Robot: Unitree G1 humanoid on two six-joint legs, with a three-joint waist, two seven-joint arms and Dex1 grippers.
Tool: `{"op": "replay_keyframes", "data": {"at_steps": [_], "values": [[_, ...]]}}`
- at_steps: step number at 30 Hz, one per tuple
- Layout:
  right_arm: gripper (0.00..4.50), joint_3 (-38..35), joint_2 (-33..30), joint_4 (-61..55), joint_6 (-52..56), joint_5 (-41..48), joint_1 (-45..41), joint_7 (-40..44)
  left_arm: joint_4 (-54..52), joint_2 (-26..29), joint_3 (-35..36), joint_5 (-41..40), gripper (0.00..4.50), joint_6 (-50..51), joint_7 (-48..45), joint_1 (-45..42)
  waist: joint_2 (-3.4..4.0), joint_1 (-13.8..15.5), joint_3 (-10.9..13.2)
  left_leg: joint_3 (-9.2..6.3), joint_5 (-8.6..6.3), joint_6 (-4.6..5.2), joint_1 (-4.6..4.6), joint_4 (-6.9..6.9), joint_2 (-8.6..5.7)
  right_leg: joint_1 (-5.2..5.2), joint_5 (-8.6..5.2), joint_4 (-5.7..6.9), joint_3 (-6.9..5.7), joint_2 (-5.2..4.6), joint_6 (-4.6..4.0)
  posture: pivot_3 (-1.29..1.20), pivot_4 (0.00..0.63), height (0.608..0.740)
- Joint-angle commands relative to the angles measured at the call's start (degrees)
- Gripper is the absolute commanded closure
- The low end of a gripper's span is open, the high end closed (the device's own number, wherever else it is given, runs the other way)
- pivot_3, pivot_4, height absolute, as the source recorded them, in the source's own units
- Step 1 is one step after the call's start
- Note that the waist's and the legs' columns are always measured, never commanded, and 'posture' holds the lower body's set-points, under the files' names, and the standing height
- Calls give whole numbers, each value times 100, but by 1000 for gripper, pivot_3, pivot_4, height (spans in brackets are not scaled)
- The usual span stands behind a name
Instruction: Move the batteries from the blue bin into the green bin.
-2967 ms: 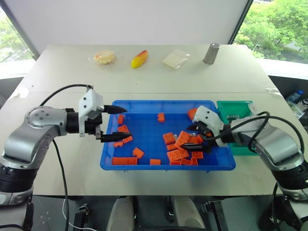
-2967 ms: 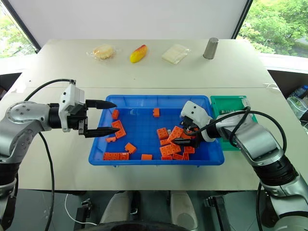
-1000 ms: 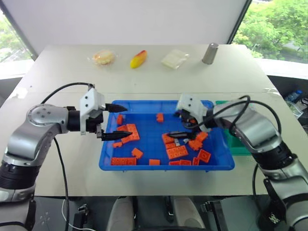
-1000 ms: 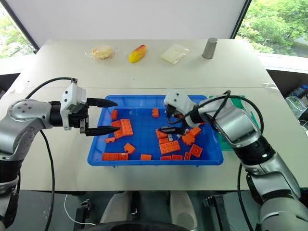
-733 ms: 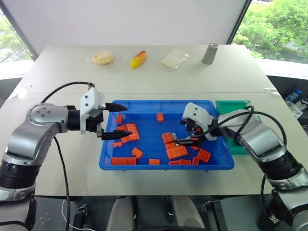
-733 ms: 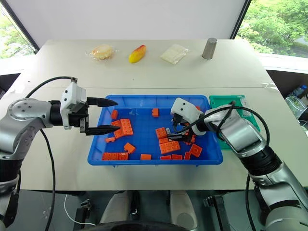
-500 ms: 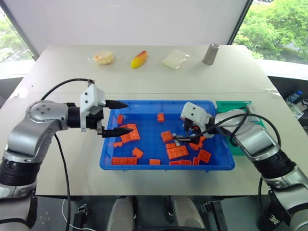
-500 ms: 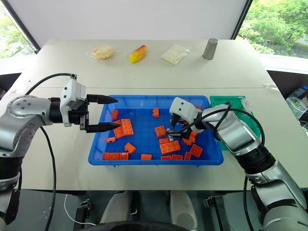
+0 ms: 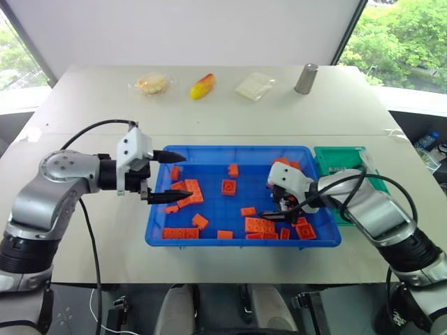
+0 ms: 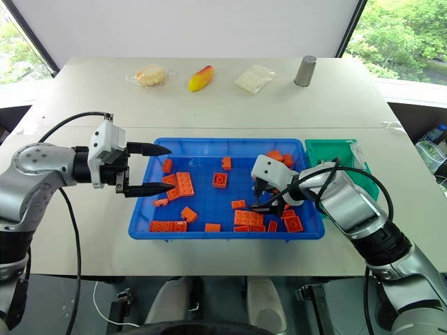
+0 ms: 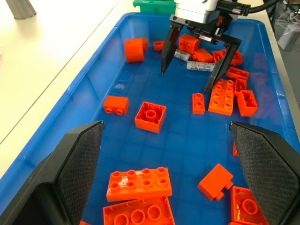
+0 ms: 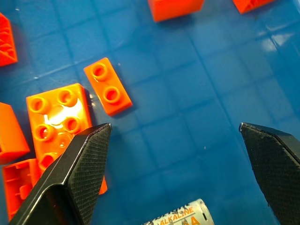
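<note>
The blue bin (image 9: 209,149) holds scattered orange bricks and two silver batteries (image 11: 199,66) near its right end. My right gripper (image 9: 269,204) is down inside that end, open. One battery (image 12: 180,216), labelled alkaline, lies on the floor close under the wrist, back from the fingertips. Bare blue floor lies between the fingers (image 12: 82,168). My left gripper (image 9: 178,177) hovers open over the bin's left end, pointing right, holding nothing. The green bin (image 9: 349,162) stands just right of the blue bin.
Orange bricks (image 9: 260,225) crowd the bin's front right, and several more lie along its front and left. At the table's far side sit a wrapped bun (image 9: 151,83), a yellow-red fruit (image 9: 202,85), a white packet (image 9: 254,85) and a grey metal cup (image 9: 306,77).
My right gripper has moved a little lower, staying open. Bricks near it have shifted, leaving one alone mid-bin. The left gripper has kept its place.
</note>
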Motion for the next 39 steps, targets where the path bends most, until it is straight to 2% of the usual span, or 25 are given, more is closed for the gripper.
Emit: {"op": "replay_keyframes", "data": {"at_steps": [1, 5, 8, 12, 17, 31, 39], "values": [[8, -598, -174, -433, 176, 331, -113, 112, -171, 25, 95, -51, 0, -68, 3, 52, 0, 2, 0, 0, 0, 0, 0, 0, 0, 0, 0, 0, 0, 0, 0, 0, 150, 740], [8, -671, -506, -160, -335, 425, -629, 705, -115, -1, 40, -4, 0, -129, -21, 33, 0, -7, 2, -2, 0, 0, 0, 0, 0, 0, 0, -1, -1, 0, 0, 0, 150, 740], [8, -356, -839, 351, -1005, 218, -1092, 1379, -66, -65, -13, 11, 0, -147, -26, -82, 0, -13, 3, 2, 0, 0, 1, 0, 0, -1, -1, -4, 2, 0, -1, 0, 150, 740], [8, 260, -1406, 657, -2000, -350, -1197, 2299, 18, -135, -71, 62, 0, -168, -34, -194, -1, 13, 3, -3, -1, 1, 0, -3, 0, 2, -6, -10, -5, 1, 6, 0, 150, 740], [8, 547, -1387, 983, -2545, -966, -1174, 2372, -76, -127, -96, 14, 0, -163, -84, -112, -3, -23, 6, 9, -2, 3, -5, -2, -2, -4, -7, -10, 3, -5, 9, 0, 150, 740], [8, 455, -1210, 244, -1915, -941, -630, 2611, -274, -204, -286, -316, 0, 63, -321, -215, -3, 5, 6, 6, -2, 3, -4, 0, -2, -3, -8, -5, 2, -4, 9, 0, 150, 740], [8, 616, -936, 645, -2082, -1250, -642, 2420, -301, -278, -341, -345, 0, 117, -316, -253, -3, -2, 6, 5, -2, 2, -3, 2, -2, -2, -8, -4, 2, -3, 8, 0, 150, 740]]}}
